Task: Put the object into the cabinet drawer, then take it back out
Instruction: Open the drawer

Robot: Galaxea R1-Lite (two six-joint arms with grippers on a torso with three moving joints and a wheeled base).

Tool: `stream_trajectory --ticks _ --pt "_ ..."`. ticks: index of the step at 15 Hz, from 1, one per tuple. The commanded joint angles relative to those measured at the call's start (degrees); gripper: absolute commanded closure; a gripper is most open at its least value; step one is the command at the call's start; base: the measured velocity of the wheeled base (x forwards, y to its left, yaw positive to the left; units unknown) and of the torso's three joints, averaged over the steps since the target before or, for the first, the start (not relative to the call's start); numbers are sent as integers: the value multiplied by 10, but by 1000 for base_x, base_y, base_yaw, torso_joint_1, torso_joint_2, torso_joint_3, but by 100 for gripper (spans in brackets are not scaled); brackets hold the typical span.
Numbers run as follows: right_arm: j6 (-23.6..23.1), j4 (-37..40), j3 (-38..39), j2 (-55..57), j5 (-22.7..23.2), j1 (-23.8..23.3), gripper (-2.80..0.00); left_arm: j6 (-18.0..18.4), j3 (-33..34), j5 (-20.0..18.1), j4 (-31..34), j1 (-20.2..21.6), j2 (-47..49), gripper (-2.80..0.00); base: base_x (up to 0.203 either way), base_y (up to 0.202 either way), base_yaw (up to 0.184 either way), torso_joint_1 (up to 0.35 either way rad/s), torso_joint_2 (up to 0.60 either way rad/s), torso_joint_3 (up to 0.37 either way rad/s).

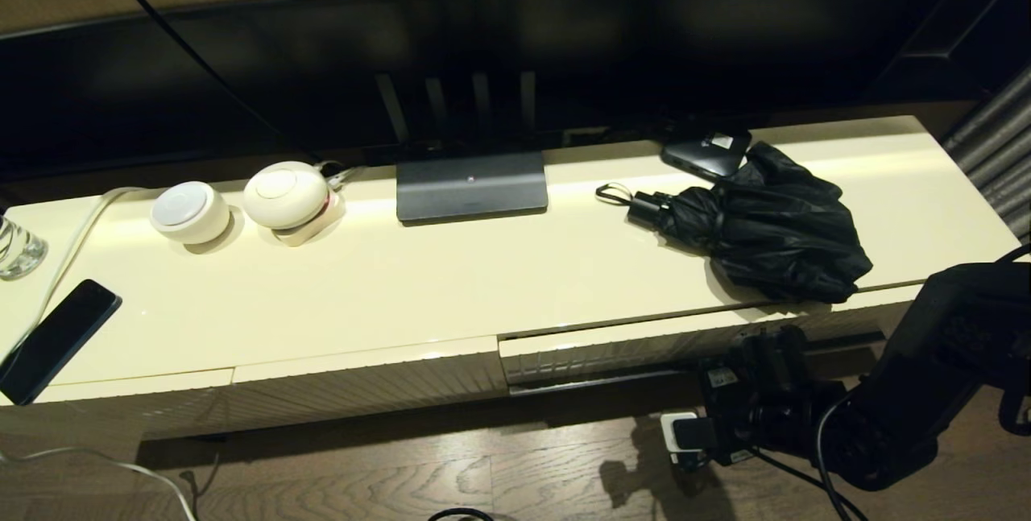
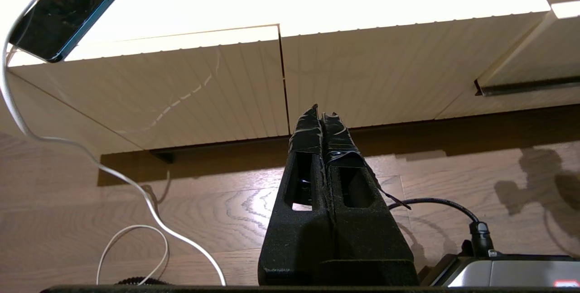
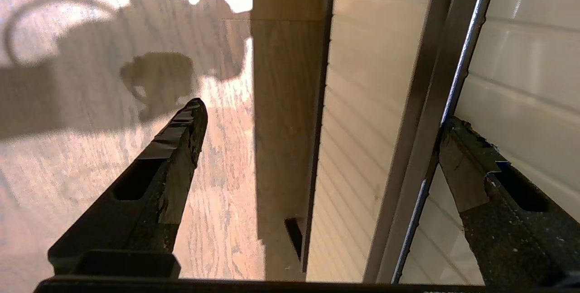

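Note:
The black umbrella (image 1: 765,231) lies on the right part of the cream cabinet top (image 1: 403,287), with its handle and wrist loop pointing left. Below it the ribbed cabinet drawer (image 1: 620,356) stands out a little from the panel to its left. My right gripper (image 1: 765,356) is low in front of the drawer, under its front edge. In the right wrist view the right gripper (image 3: 322,112) is open wide, and one fingertip (image 3: 457,148) sits at the dark gap beneath the drawer front (image 3: 525,71). My left gripper (image 2: 321,112) is shut and empty, held up in front of the cabinet.
A flat black phone (image 1: 56,340) lies at the top's left end with a white cable (image 2: 90,157) trailing to the floor. Two white round devices (image 1: 286,195), a dark router (image 1: 471,185) and a small black box (image 1: 709,152) stand behind. A white block is part of my right gripper's wrist.

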Motion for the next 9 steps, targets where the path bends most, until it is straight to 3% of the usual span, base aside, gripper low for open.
stream_trajectory --ticks 1,8,9 --pt "-5 4 11 1 2 0 -280 0 2 0 0 0 1 0 0 0 0 0 0 0" --pt "-5 5 22 -6 1 5 -280 0 2 0 0 0 1 0 0 0 0 0 0 0" --pt "-5 5 22 -7 0 5 0 0 2 0 0 0 1 0 0 0 0 0 0 0"
